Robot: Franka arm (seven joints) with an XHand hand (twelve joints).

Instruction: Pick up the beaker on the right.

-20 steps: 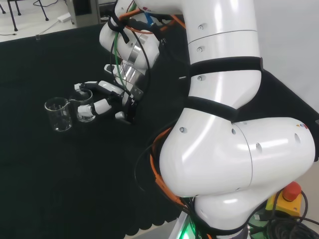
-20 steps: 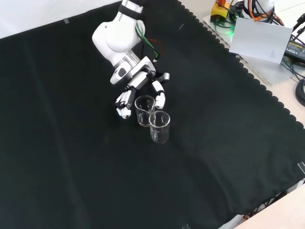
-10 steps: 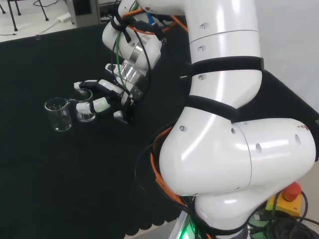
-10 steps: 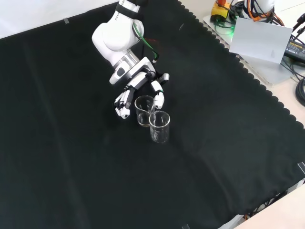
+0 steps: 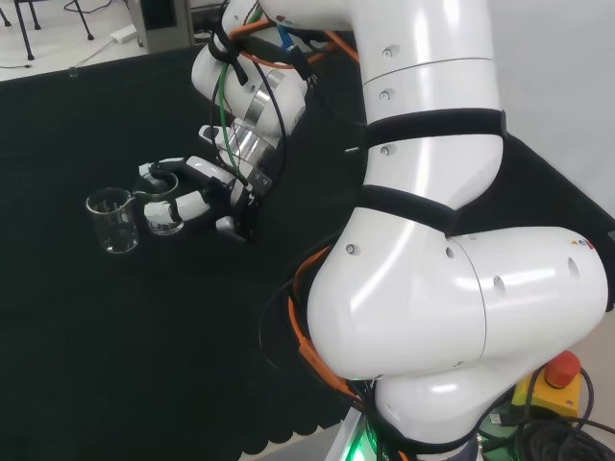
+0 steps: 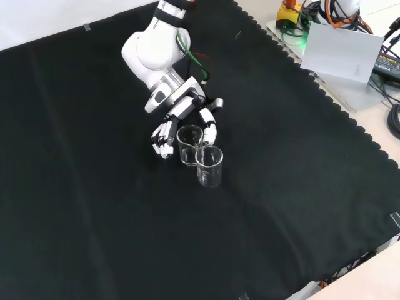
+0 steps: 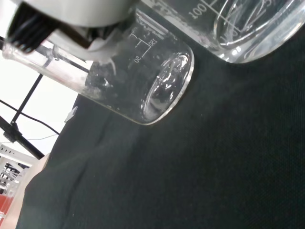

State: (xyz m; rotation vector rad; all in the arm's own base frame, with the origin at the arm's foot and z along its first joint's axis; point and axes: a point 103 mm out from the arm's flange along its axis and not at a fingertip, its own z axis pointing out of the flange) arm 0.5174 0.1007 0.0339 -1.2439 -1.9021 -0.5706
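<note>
1. Two clear beakers stand upright and touching on the black worktop (image 6: 94,187). In the head view the right beaker (image 5: 163,213), which is the task's thing, sits just right of the left beaker (image 5: 112,220); in the front view it is the farther one (image 6: 189,144), and the other stands nearer the camera (image 6: 209,165).
2. The robot hand (image 5: 207,188) has its fingers (image 5: 181,206) curved around the right beaker. In the front view one group of fingers (image 6: 162,139) lies to the beaker's left and another finger (image 6: 209,130) to its right, so the glass sits between them.
3. Whether the fingers actually touch the glass cannot be told; the hand looks partly closed about the beaker rather than clamped on it.
4. In the wrist view the nearer beaker's base (image 7: 164,93) rests on the cloth, so it does not appear lifted.
5. Over the past second the change is small: the wrist has shifted slightly on the level, and the fingers have drawn a little closer around the right beaker. Both beakers stand where they stood.
6. As a judgement, this is the closing phase of the grasp, with the lift still to come.
7. The likely risk is the neighbouring beaker: since the two touch, a tightening finger or a tilted lift could knock it over.
</note>
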